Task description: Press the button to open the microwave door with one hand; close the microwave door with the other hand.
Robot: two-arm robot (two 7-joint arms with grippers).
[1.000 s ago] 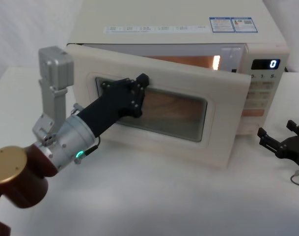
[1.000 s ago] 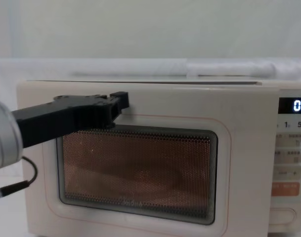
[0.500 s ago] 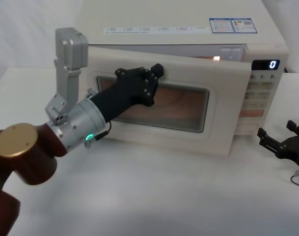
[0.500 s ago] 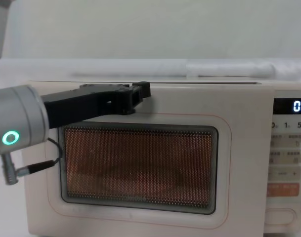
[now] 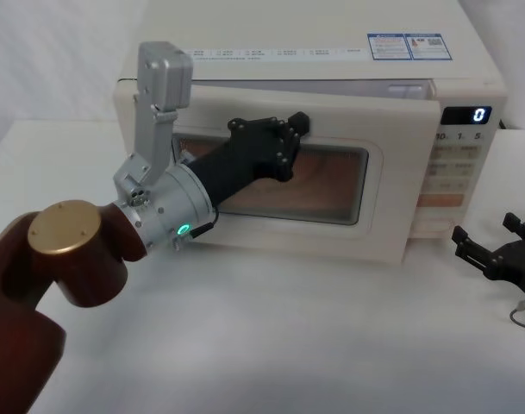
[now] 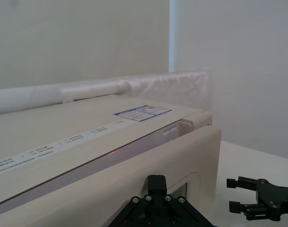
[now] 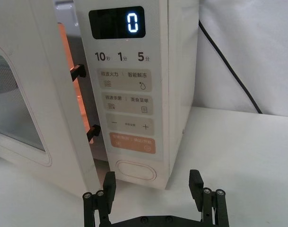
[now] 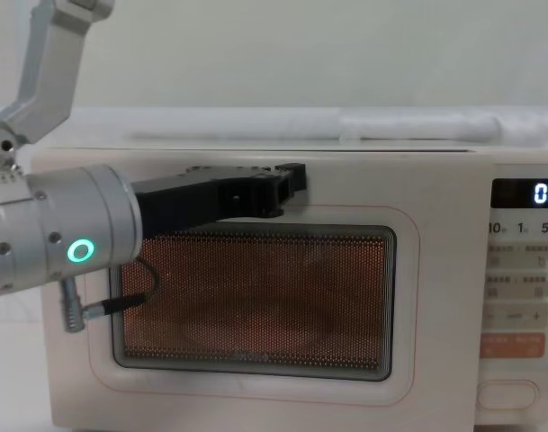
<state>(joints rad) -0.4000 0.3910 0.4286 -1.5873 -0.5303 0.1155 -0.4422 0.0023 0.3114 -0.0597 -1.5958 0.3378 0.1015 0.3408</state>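
The white table (image 5: 314, 345) is lying under everything, with a pale wall behind. The right gripper (image 5: 503, 254) is resting on the table beside the microwave, its fingers spread wide. The left gripper (image 5: 275, 142) is pressing flat on the microwave door (image 5: 391, 216), near the top of the window; its fingers are shut. The door is sitting almost shut. The right wrist view is showing the cream button (image 7: 135, 170) low on the panel and an orange glow in the gap.
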